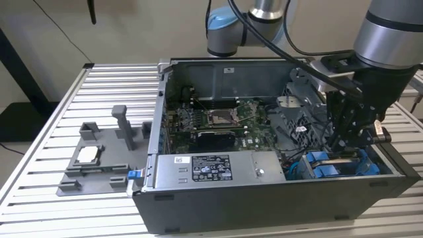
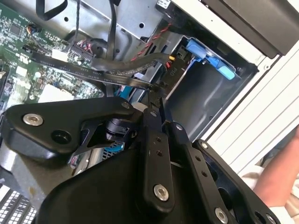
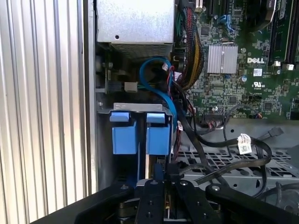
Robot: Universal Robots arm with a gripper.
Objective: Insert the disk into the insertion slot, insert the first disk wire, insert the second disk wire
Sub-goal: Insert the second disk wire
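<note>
One pincer (image 1: 349, 148) above the insertion slot (image 1: 340, 166), fingers narrow, grasp unclear

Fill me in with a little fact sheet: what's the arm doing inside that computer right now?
Setting: open computer case on a slatted metal table
Gripper: lowered into the case's corner at the exterior view's right, fingers closed together
Nearest thing: blue drive carriers in the insertion slot
Beside them: grey power supply box
Outside the case: grey fixture tray
</note>
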